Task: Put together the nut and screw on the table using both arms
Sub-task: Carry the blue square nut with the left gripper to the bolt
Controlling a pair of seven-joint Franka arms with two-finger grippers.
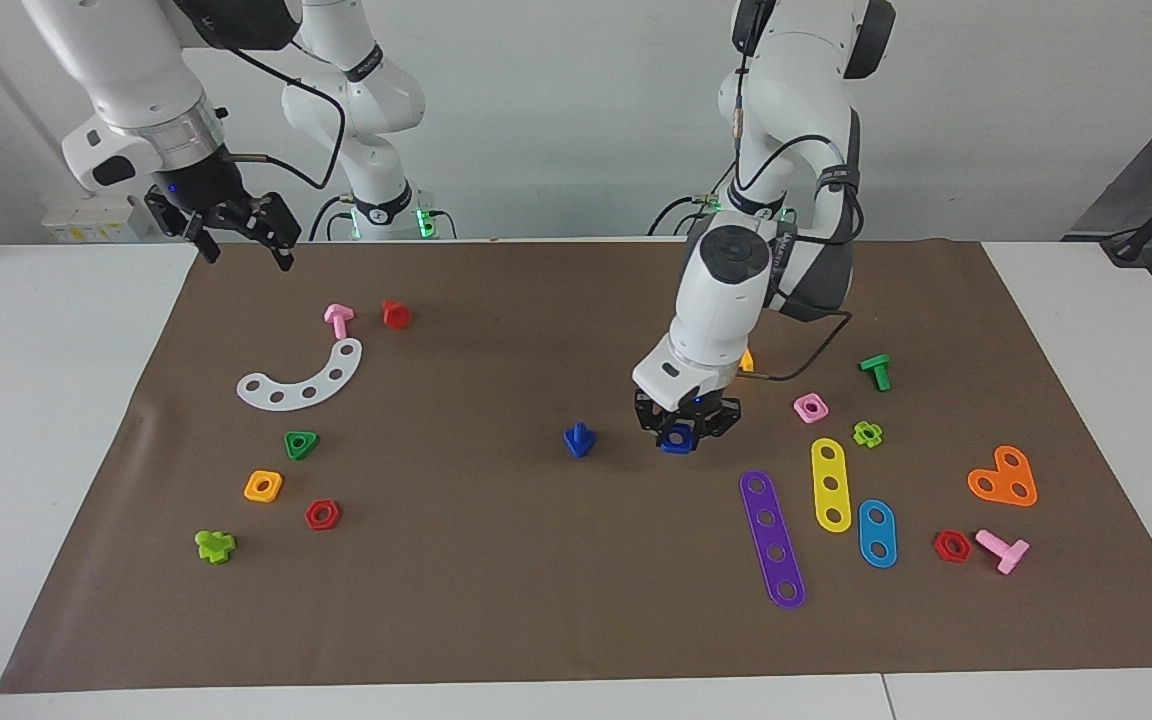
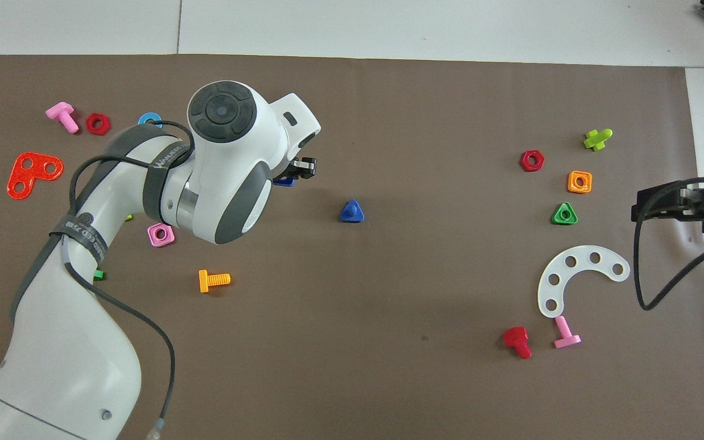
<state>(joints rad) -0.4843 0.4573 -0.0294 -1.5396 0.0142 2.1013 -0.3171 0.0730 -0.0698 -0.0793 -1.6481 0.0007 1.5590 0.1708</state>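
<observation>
- While the left end effector is low over the bench near its middle, you can see its fingers set around the nut; they are gripping it, and the nut has left the mat.
- You will find the screw just beside that end effector, toward the right arm's end, standing on its triangular head with the shaft up, and nothing is touching it.
- Your right end effector waits in the air over the middle of the mat's short edge on its side, fingers spread and empty.
- Judging by this, you are early: the nut is already held, while the screw is not yet picked up and no threading has begun.
- Around the work, loose toy parts lie scattered toward both short edges of the bench: a pink nut, a purple strip, a white curved strip and a green triangular nut.
- Underneath, a brown paper mat covers most of the white bench; a plain pale wall stands at the robots' edge.
</observation>
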